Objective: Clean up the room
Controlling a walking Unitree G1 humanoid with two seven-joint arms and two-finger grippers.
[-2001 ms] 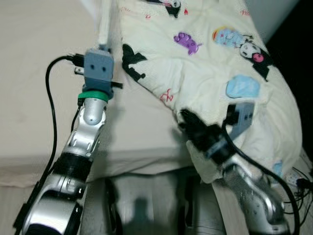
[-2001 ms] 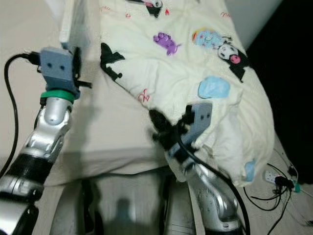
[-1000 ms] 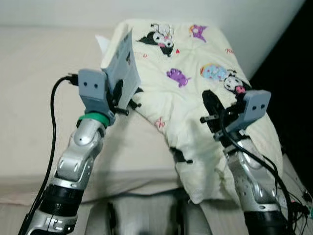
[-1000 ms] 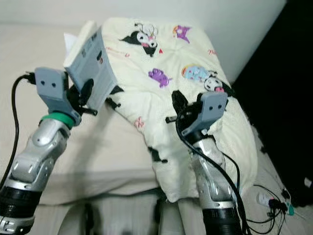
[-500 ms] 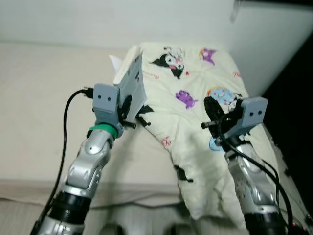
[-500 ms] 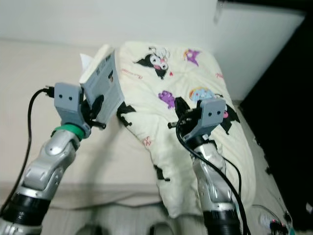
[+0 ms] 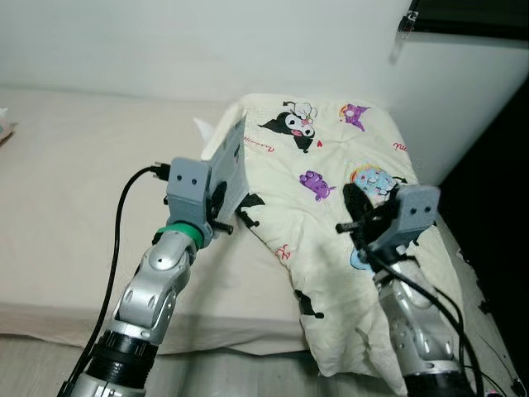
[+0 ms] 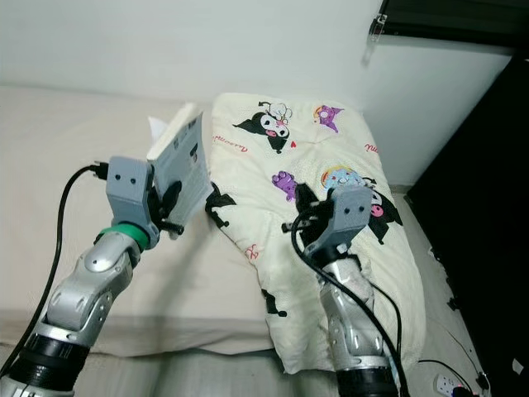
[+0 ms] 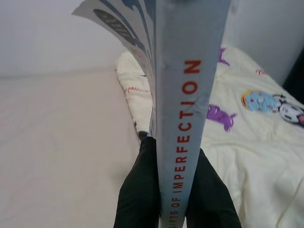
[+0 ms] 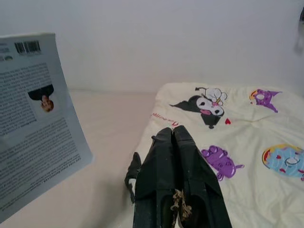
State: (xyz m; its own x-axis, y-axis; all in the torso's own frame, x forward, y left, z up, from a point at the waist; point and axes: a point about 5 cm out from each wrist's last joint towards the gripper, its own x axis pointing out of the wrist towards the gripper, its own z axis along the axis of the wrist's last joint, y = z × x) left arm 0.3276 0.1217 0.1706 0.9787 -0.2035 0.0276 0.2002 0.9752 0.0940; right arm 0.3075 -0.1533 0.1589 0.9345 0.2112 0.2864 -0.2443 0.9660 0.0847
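Note:
My left gripper (image 7: 219, 197) is shut on a grey paperback book (image 7: 231, 162) and holds it upright above the bed. In the left wrist view the black fingers (image 9: 137, 190) clamp the book's spine (image 9: 183, 71), which carries red lettering. My right gripper (image 7: 353, 207) is raised over a cream blanket (image 7: 331, 178) printed with cartoon figures. Its fingers (image 10: 164, 156) are pressed together with nothing between them. The blanket lies rumpled along the bed's right side and hangs over the front edge.
The bed (image 7: 74, 182) has a beige sheet and stretches to the left under a white wall (image 7: 207, 41). A dark gap (image 8: 488, 207) lies right of the bed. A power strip with cables (image 8: 453, 385) sits on the floor at the lower right.
The camera has tilted up and now takes in the wall. My right gripper has risen from the blanket's lower edge to above the blanket. The left gripper still holds the book.

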